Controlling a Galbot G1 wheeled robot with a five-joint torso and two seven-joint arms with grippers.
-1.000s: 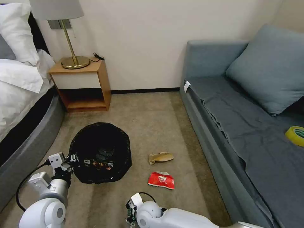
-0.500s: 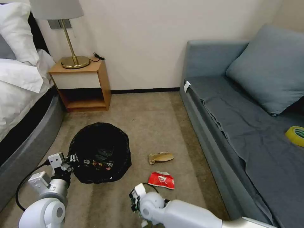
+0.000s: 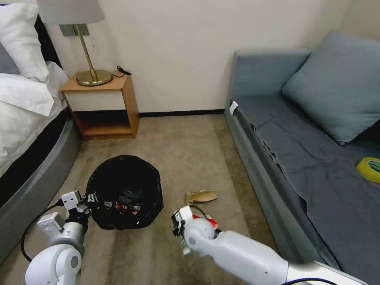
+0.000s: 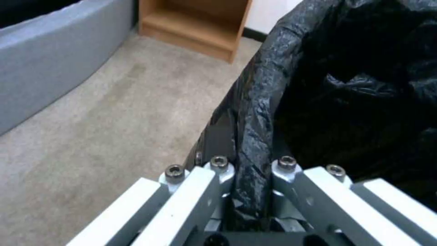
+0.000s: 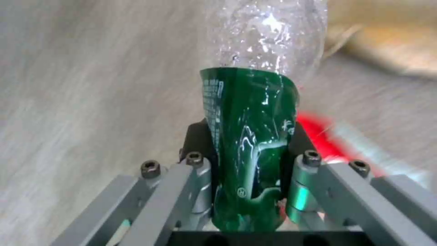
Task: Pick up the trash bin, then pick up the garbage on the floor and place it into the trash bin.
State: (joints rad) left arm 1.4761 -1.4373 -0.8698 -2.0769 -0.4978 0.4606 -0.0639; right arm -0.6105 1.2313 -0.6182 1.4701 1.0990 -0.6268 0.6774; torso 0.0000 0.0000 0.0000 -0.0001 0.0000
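The left gripper (image 4: 252, 191) is clamped on the left rim of the bin (image 3: 124, 190), its fingers (image 4: 218, 171) pinching the crinkled black bag between them. The bin sits on the carpet (image 3: 186, 154) between the bed (image 3: 27, 130) and the sofa (image 3: 308, 158), in front of the nightstand (image 3: 105, 107). Some litter lies at the bottom of it.

The right gripper (image 5: 248, 164) is squeezed tight around a bottle (image 5: 255, 112), gripping it on the green label with the clear crushed part sticking out past the fingers. That arm reaches in low over the carpet, just right of the bin. Its wrist covers most of the red wrapper (image 3: 211, 220). The tan paper (image 3: 201, 196) lies on the carpet just beyond, apart from the bin.
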